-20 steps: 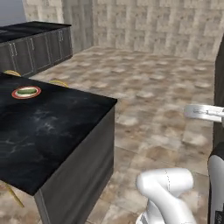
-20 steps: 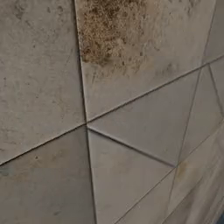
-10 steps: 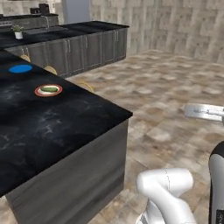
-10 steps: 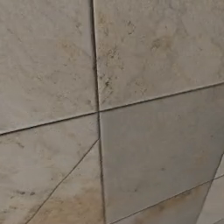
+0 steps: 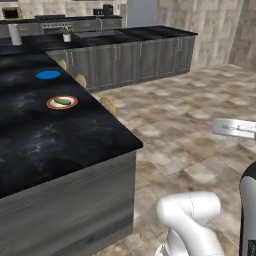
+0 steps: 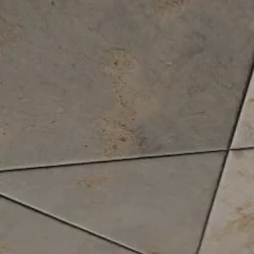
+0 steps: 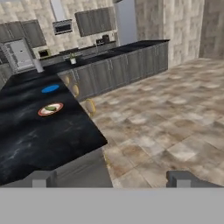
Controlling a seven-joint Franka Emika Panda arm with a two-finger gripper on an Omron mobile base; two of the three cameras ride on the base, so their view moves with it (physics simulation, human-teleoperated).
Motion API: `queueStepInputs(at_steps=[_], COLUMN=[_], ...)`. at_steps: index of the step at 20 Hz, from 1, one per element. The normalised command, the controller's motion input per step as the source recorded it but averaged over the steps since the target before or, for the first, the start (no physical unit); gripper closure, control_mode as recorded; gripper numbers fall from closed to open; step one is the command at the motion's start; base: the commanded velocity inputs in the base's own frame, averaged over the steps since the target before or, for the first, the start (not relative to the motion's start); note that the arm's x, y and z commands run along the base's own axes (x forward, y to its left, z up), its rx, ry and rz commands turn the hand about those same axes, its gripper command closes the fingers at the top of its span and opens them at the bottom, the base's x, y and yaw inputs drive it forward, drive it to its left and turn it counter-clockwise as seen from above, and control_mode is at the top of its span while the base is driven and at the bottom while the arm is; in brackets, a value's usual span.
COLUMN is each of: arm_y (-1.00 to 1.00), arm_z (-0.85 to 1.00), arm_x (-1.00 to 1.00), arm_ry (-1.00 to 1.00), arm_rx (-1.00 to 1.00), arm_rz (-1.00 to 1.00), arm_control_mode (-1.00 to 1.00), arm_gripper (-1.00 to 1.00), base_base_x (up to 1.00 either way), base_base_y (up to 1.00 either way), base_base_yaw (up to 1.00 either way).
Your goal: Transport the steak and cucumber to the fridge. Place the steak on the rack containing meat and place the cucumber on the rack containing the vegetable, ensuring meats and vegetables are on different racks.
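Closest in, the gripper point(image 7: 111, 179) is seen at the bottom of the hand view, its two dark fingertips point(image 7: 41, 178) spread wide apart with nothing held between them, so it's open and empty. In the left base view the white arm point(image 5: 187, 220) is bent low at the bottom right.

Just past the fingertips, the black island counter point(image 7: 39, 140) is spread out to the left, and the tiled floor point(image 7: 175, 127) to the right. On that counter, well ahead and left of the gripper, the cucumber point(image 7: 51, 107) is found lying on a red-rimmed white plate point(image 7: 43, 112); it's also spotted in the left base view point(image 5: 63, 101). Nothing is touching it, and it's well apart from the pincer. A bit further back a blue plate point(image 7: 50, 89) is laid out; whether anything's on it can't be made out.

Beyond that, a run of dark cabinets point(image 7: 127, 65) is lined up along the wall, and the tall grey fridge point(image 7: 126, 22) is seen farthest back. The right base view is taken up by stone tiles point(image 6: 124, 99) up close.
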Motion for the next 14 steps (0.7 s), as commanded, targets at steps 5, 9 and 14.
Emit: queueStepInputs(at_steps=[5, 9, 14], arm_y=[0.00, 0.00, 0.00], arm_z=[0.00, 0.00, 0.00], arm_x=[0.00, 0.00, 0.00], arm_ry=[0.00, 0.00, 0.00], arm_rx=[0.00, 0.00, 0.00], arm_rz=[0.00, 0.00, 0.00], arm_control_mode=[1.00, 1.00, 1.00], arm_gripper=[-1.00, -1.00, -1.00], base_base_x=[0.21, 0.21, 0.20], base_base_y=[-1.00, -1.00, -1.00], base_base_yaw=[0.33, 0.31, 0.32])
